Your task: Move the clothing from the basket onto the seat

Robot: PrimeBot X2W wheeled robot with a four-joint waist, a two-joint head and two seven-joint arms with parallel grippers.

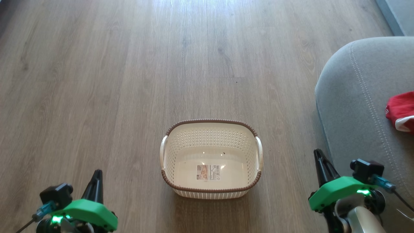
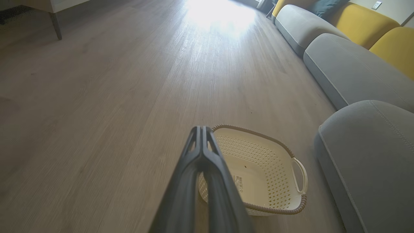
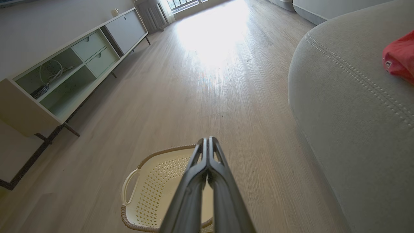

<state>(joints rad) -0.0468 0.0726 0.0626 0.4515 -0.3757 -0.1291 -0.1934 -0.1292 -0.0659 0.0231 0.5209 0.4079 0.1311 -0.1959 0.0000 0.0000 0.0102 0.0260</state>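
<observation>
The basket (image 1: 210,122) stands on the wooden floor (image 1: 97,81) with nothing in it but the label (image 1: 208,172) on its bottom. To the right of the basket is the grey seat (image 1: 355,106), and the red garment (image 1: 401,110) lies on top of it, so the task looks done or nearly done.

The left hand (image 1: 96,173) hangs left of the basket on the robot's side, and the right hand (image 1: 318,153) hangs right of the basket, just beside the seat's front. Both have their fingers pressed together and hold nothing, as both wrist views confirm.

The main risk is the right hand. It is so near the cushion that a careless swing away from the basket could scrape the fabric, or catch the red garment and drag it to the floor. A sweep the other way could knock the light basket aside.

The red garment is cut off by the frame edge in both the head view and the right wrist view. I cannot tell how much of it rests on the seat, or what else lies beyond it.
</observation>
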